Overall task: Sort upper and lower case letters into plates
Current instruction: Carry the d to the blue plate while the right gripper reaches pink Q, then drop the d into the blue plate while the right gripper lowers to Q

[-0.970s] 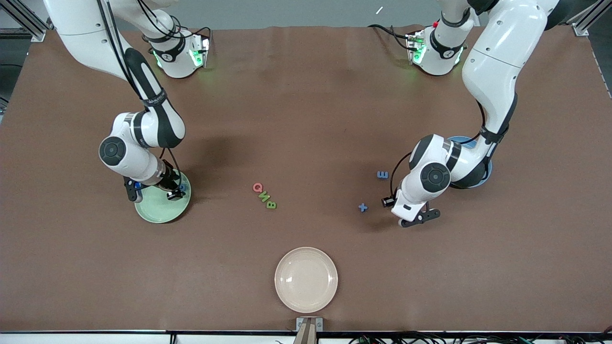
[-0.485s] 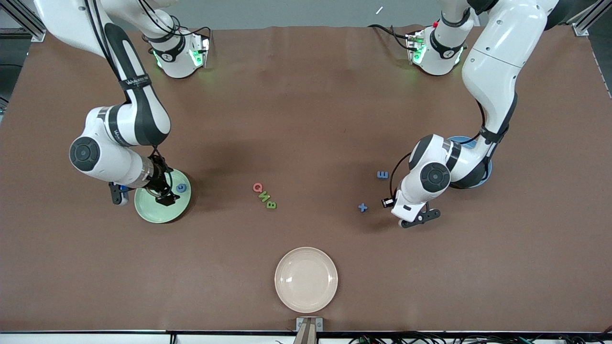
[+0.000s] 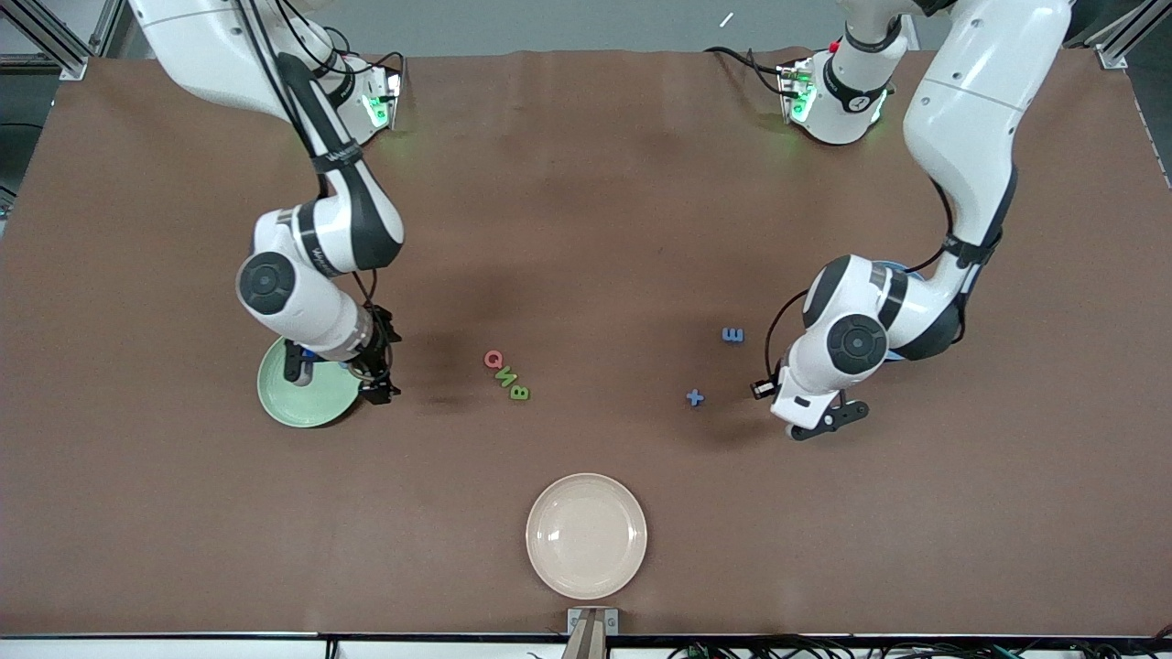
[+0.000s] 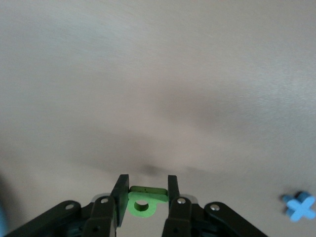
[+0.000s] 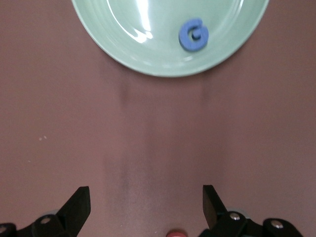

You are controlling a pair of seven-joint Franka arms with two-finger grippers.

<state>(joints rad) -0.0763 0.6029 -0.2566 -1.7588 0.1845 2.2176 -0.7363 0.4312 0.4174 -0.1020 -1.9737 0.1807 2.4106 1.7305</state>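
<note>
Lowest in the front view, at mid-width, a cream plate (image 3: 586,535) lies on the brown surface (image 3: 586,183) with nothing in it.

Higher up, near the frame's centre, three letters form a slanted row, each touching the next: a green B (image 3: 519,394) nearest the camera, a second green letter (image 3: 504,376), then a pink Q (image 3: 493,359). Toward the left arm's end lies a blue cross-shaped piece (image 3: 695,397), and farther from the camera a blue E (image 3: 732,335), apart from it.

The left gripper (image 3: 829,419) hangs over bare surface near the cross-shaped piece. Its wrist view shows the jaws clamped on a small green letter with a round hole (image 4: 143,203), with the cross-shaped piece in the lower corner of that frame.

The right gripper (image 3: 337,375) is over bare surface beside the pale green plate (image 3: 293,407), on the side toward the letter row. Its jaws are spread wide and carry nothing. In the right wrist view, a blue G (image 5: 193,34) lies flat inside this plate.

The blue plate (image 3: 900,268) is almost wholly hidden under the left arm; only a sliver of rim shows.
</note>
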